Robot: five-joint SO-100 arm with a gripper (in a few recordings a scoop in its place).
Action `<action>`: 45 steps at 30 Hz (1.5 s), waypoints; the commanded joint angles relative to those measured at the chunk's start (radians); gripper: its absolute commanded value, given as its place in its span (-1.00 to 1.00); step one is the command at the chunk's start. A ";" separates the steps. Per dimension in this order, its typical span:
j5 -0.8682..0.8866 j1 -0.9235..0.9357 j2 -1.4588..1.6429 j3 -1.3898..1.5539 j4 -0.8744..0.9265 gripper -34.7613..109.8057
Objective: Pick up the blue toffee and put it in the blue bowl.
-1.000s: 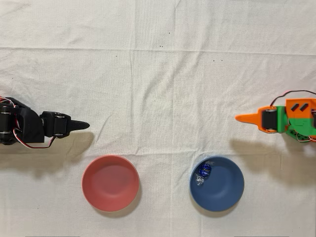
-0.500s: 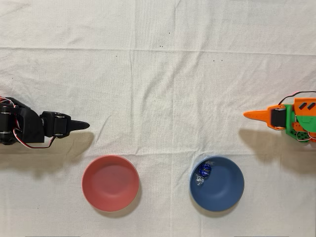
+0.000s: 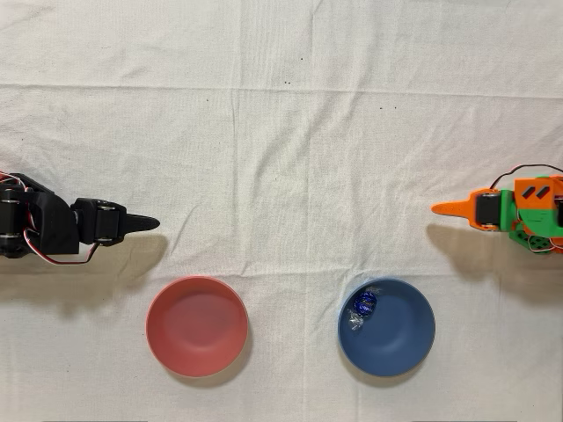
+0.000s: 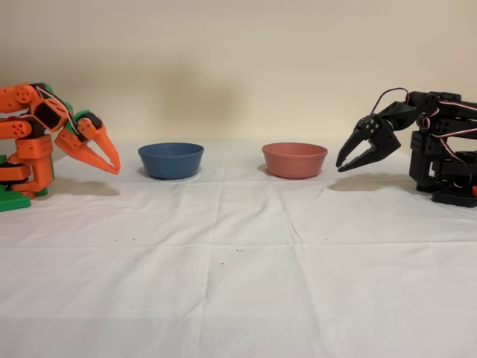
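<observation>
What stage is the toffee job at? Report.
Done: the blue toffee lies inside the blue bowl, near its left rim in the overhead view. In hand: nothing; the orange claw is empty, pulled back near its base. Left: nothing visible.

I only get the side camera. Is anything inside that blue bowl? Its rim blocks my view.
Observer: Yes. Overhead, the blue toffee lies inside the blue bowl, against its left wall in that picture.
Visitor: And the pink one?
Observer: Overhead, the red-pink bowl holds nothing.
Visitor: Is the orange claw above the blue bowl?
Observer: No. Overhead, the orange gripper sits apart from the bowl, up and to the right of it.
</observation>
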 commanded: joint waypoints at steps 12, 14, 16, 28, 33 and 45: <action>-0.005 0.032 0.003 -0.003 0.103 -0.52; -0.005 0.032 0.003 -0.003 0.103 -0.52; -0.005 0.032 0.003 -0.003 0.103 -0.52; -0.005 0.032 0.003 -0.003 0.103 -0.52; -0.005 0.032 0.003 -0.003 0.103 -0.52; -0.005 0.032 0.003 -0.003 0.103 -0.52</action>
